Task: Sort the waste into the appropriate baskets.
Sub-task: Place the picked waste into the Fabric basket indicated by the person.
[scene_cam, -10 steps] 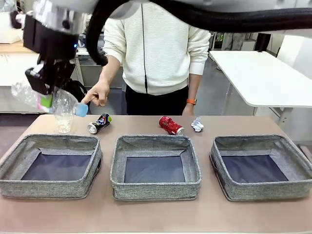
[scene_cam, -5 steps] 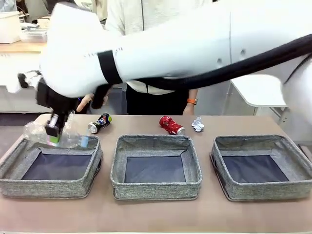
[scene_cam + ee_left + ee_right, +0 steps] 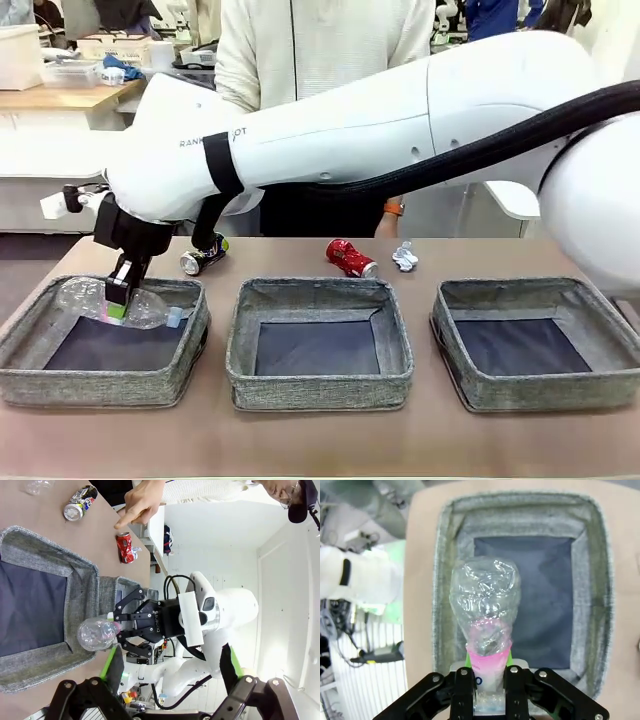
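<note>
My right gripper [image 3: 118, 298] is shut on the clear plastic bottle [image 3: 95, 300], at its pink label [image 3: 489, 641]. The bottle lies level just above the back of the left basket [image 3: 30, 372], blue cap [image 3: 175, 318] towards the middle. From the left wrist, the bottle [image 3: 96, 633] shows beside that basket's rim [image 3: 82, 595]. My left gripper [image 3: 169, 664] hangs open and empty. On the table behind the baskets lie the dark printed can [image 3: 203, 254], the crushed red can [image 3: 350, 257] and the white paper wad [image 3: 404, 256]. A clear cup [image 3: 38, 485] lies farther off.
The middle basket [image 3: 318, 385] and right basket [image 3: 535, 395] stand in a row along the front. A person stands at the far side, one hand [image 3: 142, 502] pointing down near the cans. My right arm [image 3: 400, 110] spans the table above the baskets.
My right arm swung lower and forward, bringing the bottle from above the table's back left down to the left basket. The bottle stayed roughly level.
</note>
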{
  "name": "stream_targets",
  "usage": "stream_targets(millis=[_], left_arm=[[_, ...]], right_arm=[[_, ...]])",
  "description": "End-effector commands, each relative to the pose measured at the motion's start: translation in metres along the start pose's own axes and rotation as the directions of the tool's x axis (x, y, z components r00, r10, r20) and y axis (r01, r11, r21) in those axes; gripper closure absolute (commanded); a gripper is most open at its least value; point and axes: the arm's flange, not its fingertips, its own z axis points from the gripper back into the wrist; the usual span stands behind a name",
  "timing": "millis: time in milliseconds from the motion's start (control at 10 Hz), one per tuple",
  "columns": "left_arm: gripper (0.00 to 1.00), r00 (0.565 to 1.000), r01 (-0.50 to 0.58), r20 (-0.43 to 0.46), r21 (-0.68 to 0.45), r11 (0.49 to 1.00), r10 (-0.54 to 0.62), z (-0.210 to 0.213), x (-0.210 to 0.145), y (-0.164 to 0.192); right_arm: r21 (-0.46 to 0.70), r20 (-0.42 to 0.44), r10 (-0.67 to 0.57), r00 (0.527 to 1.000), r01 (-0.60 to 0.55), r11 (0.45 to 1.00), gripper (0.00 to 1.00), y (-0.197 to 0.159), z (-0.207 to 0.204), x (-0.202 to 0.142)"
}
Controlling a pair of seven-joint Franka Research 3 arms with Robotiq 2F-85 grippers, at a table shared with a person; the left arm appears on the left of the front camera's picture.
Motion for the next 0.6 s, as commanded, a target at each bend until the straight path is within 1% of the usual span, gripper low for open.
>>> stream_targets(millis=[0,100,200,300,400,500], left_arm=[[0.0,1.0,0.019,-0.007,-0.01,1.0,-0.019,0.0012,-0.0019,-0.0005],[0.0,1.0,0.019,-0.007,-0.01,1.0,-0.019,0.0012,-0.0019,-0.0005],[0.0,1.0,0.019,-0.007,-0.01,1.0,-0.019,0.0012,-0.0019,-0.0005],[0.0,1.0,0.019,-0.007,-0.01,1.0,-0.019,0.0012,-0.0019,-0.0005],[0.0,1.0,0.019,-0.007,-0.01,1.0,-0.019,0.0012,-0.0019,-0.0005],[0.0,1.0,0.019,-0.007,-0.01,1.0,-0.019,0.0012,-0.0019,-0.0005]], right_arm=[[0.022,-0.003,0.008,1.0,-0.008,1.0,0.79,0.0038,0.0032,-0.0001],[0.015,0.001,0.004,1.0,-0.004,1.0,0.79,0.0036,0.0036,-0.0003],[0.014,0.007,0.0,1.0,0.0,1.0,0.71,0.003,0.003,-0.0002],[0.008,0.019,-0.001,1.0,0.001,1.0,0.22,0.0012,0.003,0.0006],[0.013,0.014,0.005,1.0,-0.005,1.0,0.13,0.0021,0.0022,0.0009],[0.011,0.017,0.005,1.0,-0.005,1.0,0.0,0.0026,0.0023,0.0012]])
